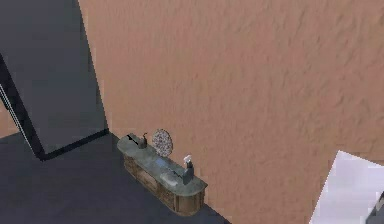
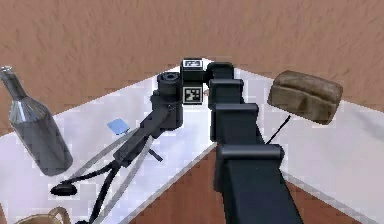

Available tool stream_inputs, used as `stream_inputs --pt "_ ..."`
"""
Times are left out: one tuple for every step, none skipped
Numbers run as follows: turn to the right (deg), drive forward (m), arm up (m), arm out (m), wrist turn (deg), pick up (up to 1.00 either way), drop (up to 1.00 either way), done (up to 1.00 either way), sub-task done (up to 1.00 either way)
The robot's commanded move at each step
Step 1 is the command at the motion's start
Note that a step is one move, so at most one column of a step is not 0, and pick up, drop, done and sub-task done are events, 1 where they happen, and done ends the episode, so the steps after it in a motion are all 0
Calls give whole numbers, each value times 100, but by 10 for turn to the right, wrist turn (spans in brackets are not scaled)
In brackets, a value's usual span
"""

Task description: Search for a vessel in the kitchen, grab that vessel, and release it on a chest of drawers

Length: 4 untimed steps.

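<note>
A tall grey bottle (image 2: 35,125) with a narrow neck stands on the white countertop (image 2: 120,165) at the arm side view's left. The dark arm (image 2: 250,165) rises from the bottom edge, and its gripper (image 2: 78,196) stretches down to the left, with its thin fingers (image 2: 110,170) ending close to the bottle's base. A brownish rounded rim (image 2: 35,215) peeks in at the bottom left corner near the fingertips. The gripper holds nothing. In the forward view a low greenish chest (image 1: 160,172) stands against the brown wall.
A brown loaf (image 2: 305,95) lies on the counter right of the arm. A small blue item (image 2: 118,126) lies near the gripper body. The chest carries a round plate (image 1: 163,142) and small ornaments. A dark cabinet or fridge stands at the forward view's left, a white surface (image 1: 352,195) at its right.
</note>
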Motion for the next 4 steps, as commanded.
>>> stream_inputs --pt "0 0 0 -20 0 0 0 0 0" --pt "-450 0 0 0 0 0 0 0 0" --pt "-450 0 0 0 0 0 0 0 0" --pt "-120 0 0 0 0 0 0 0 0"
